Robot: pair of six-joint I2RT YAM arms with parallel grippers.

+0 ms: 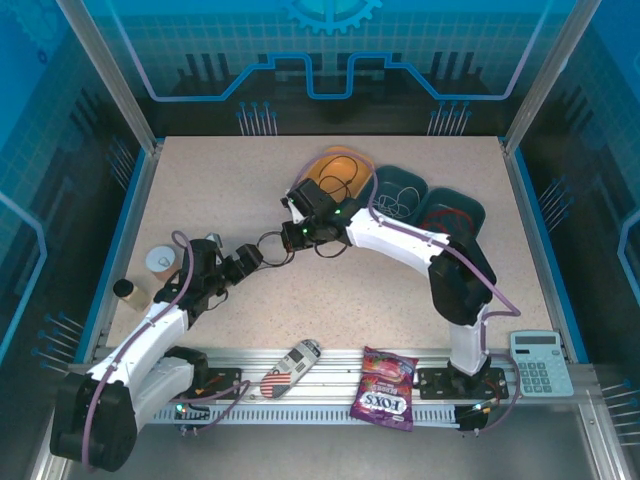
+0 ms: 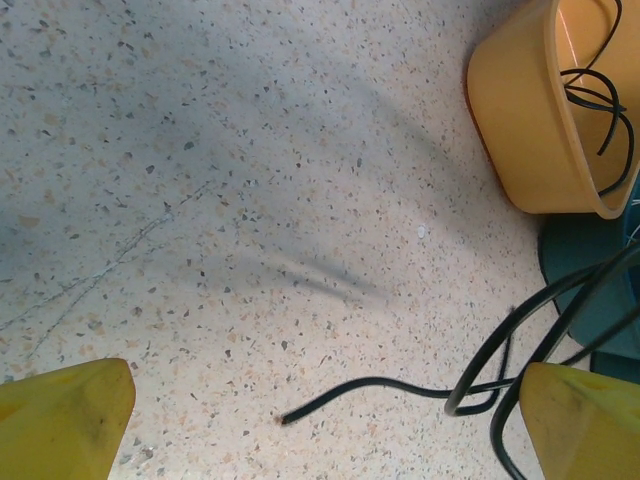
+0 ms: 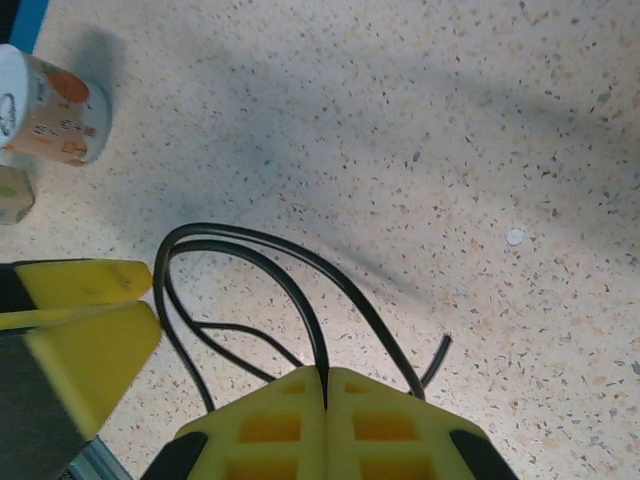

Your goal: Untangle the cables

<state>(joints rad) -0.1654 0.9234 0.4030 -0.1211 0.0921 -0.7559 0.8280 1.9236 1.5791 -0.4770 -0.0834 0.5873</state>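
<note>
The table (image 1: 220, 190) is a pale speckled slab, beige flecked with dark and rust-coloured chips. It sits inside an enclosure of slanted aluminium posts (image 1: 105, 70) and clear panels (image 1: 330, 50) lit deep blue, with a ribbed metal rail (image 1: 330, 355) along the near edge. The right gripper (image 3: 325, 400) has its yellow jaws pressed together on the black cable (image 2: 370, 383). The cable runs into the seam between the jaws and arches out over the tabletop in two loops. The left gripper (image 2: 320, 430) is spread wide and holds nothing; a strand of the black cable passes just beside its right-hand fingertip, and the cable's loose end lies on the bare surface between the fingers. Another black cable lies in an orange bowl (image 1: 330, 162) near the far middle of the table. To the right of the bowl are two dark teal trays: the nearer tray (image 1: 420, 185) holds the white cable (image 1: 398, 195), and the farther tray (image 1: 478, 208) holds the red cable (image 1: 452, 215). A paper cup (image 1: 160, 262) stands by the left edge. A calculator (image 1: 540, 362) lies at the right end of the rail. A purple sweets bag (image 1: 385, 388) lies on the rail near the middle.
</note>
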